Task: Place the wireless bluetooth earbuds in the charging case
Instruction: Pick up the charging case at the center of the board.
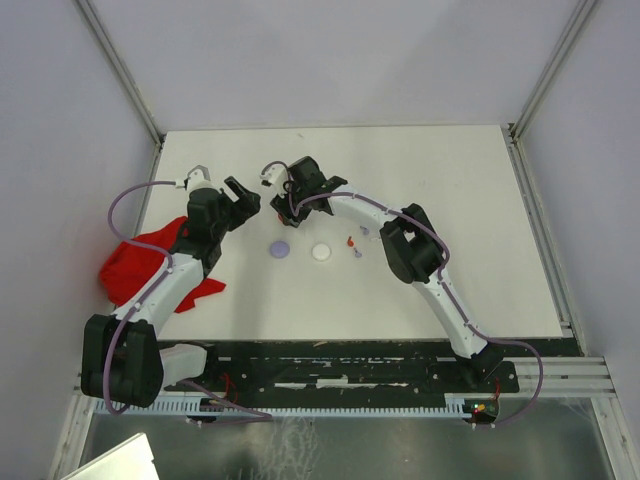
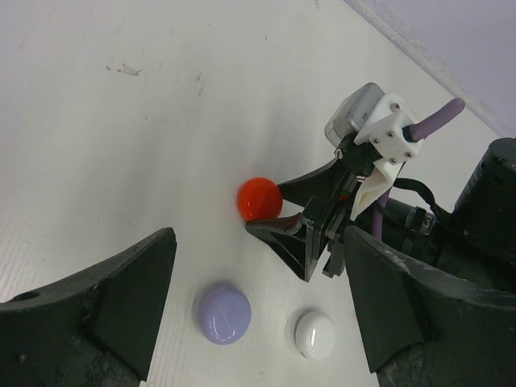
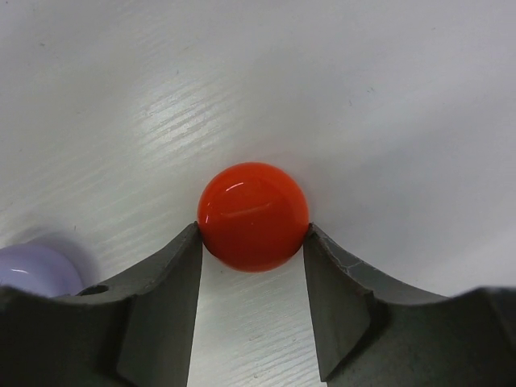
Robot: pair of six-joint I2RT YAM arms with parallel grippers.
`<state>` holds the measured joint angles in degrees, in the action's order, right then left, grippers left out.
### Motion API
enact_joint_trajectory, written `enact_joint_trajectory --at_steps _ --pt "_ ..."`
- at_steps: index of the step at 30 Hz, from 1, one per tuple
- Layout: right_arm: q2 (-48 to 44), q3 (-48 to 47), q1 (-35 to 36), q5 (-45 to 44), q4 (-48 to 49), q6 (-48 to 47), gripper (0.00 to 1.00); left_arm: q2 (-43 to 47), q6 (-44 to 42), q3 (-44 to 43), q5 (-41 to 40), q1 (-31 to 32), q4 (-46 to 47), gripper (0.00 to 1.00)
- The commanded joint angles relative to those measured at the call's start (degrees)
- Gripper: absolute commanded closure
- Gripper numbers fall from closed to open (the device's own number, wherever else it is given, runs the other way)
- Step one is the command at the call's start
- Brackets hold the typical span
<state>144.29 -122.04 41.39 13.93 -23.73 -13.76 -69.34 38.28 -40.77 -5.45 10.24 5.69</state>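
At left I see my left gripper (image 1: 243, 199) released, fingers wide, then my right gripper (image 3: 251, 242) clenched on the red disc (image 3: 252, 216) on the table (image 1: 450, 200), lilac disc (image 1: 280, 248), white disc (image 1: 321, 253), the earbuds (image 1: 351, 243) lying loose further right, apart from both grippers.

Red disc (image 3: 252, 216), lilac disc (image 2: 224, 314), white disc (image 2: 315, 335). Red cloth (image 1: 140, 265). Plain white table (image 1: 450, 200).

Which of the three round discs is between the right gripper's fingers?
The red disc, pinched by the right gripper; the lilac disc and white disc lie free nearby.
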Motion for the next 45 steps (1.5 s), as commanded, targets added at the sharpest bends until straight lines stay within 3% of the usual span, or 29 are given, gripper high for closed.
enact_joint_trajectory --at_steps 1,3,12,21,33,45 --pt "0.48 -2.87 0.22 -0.89 0.56 -0.21 0.61 1.75 0.56 -0.8 -0.08 -0.13 1.07 0.1" --pt "-0.08 -1.99 0.21 -0.97 1.43 -0.21 0.69 1.72 0.61 -0.78 -0.08 -0.13 1.07 0.1" --pt "-10.93 14.86 -0.32 -0.42 17.9 3.11 0.75 0.29 2.16 -0.97 1.03 -0.13 2.99 0.1" --pt "-23.61 26.36 -3.93 4.27 24.16 10.83 0.77 -3.89 7.27 -0.28 8.8 -0.1 13.33 0.12" --pt "-41.96 42.26 -6.03 5.57 20.72 12.48 0.77 -13.47 14.06 1.57 23.41 2.68 31.02 0.23" --pt "-47.96 47.23 -5.97 5.95 19.52 12.53 0.77 -15.41 13.62 0.78 27.99 7.63 35.36 0.24"
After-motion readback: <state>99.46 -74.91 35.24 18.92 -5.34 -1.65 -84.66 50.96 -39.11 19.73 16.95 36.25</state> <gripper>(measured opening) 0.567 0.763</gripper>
